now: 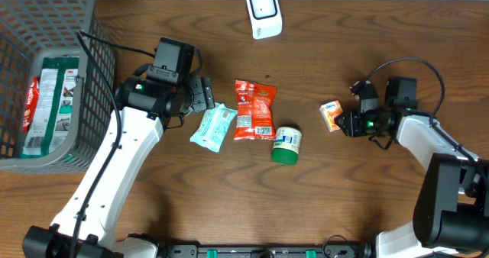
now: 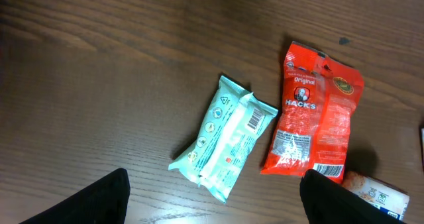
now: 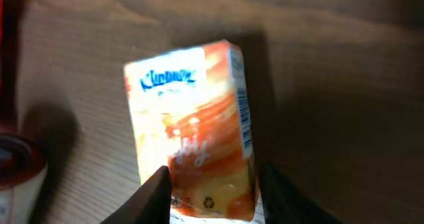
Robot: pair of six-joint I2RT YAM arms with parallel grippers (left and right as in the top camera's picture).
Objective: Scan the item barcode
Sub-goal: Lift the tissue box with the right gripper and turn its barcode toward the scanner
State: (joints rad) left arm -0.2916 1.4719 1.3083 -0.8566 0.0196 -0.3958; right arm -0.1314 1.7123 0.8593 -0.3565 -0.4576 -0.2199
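Fingers (image 3: 154, 194) of the right gripper (image 3: 215, 196) flank the lower end of an orange Kleenex tissue pack (image 3: 192, 131), one on each side. The jaws are partly closed around it, but whether they are pressing on it cannot be told. The pack lies on the wooden desk (image 1: 382, 212) at the right, its barcode (image 3: 245, 121) on the narrow side edge, well apart from the white scanner (image 1: 263, 12) at the far edge. The left gripper (image 1: 205, 95) is spread wide and holds nothing, hovering just beside a pale teal packet (image 2: 225, 141) that lies next to a red Hacks bag (image 2: 311, 118). A green-lidded tub (image 1: 287, 146) lies near the bag.
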